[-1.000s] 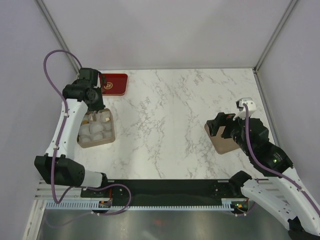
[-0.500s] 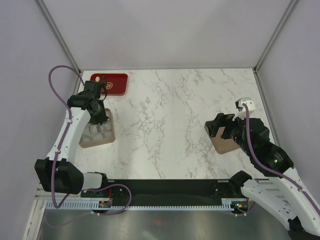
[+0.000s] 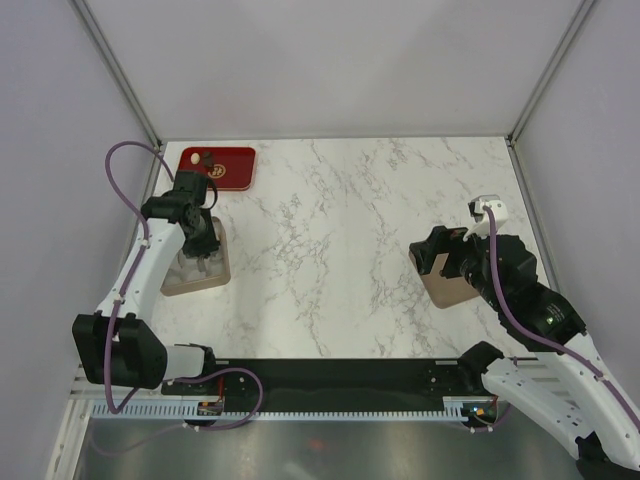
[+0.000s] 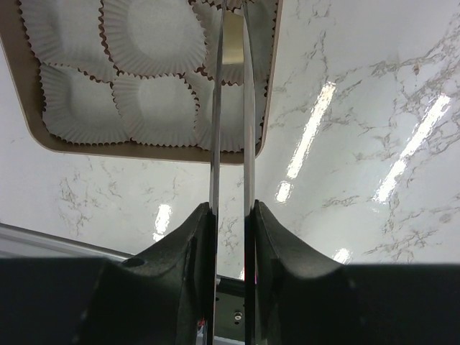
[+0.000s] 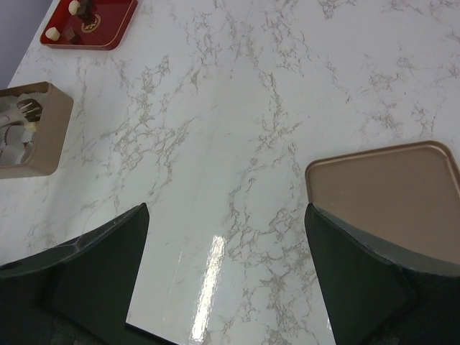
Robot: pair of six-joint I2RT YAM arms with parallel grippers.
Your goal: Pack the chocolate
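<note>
My left pincer (image 4: 230, 208), clamped on steel tweezers (image 4: 248, 144) above the paper-cupped box (image 4: 144, 155); chocolate pieces (image 5: 72, 7) beyond it, likely light, fragile: nip gently across the sides.

You are looking at a robot test cell in a lab: plain pale panels (image 3: 350, 60) on metal frame posts (image 3: 115, 70) enclose a marble-patterned table (image 3: 350, 230). A left arm (image 3: 140, 270) and a right arm (image 3: 530, 310) are bolted beside a slotted cable duct (image 3: 330, 410) along its near edge.
</note>
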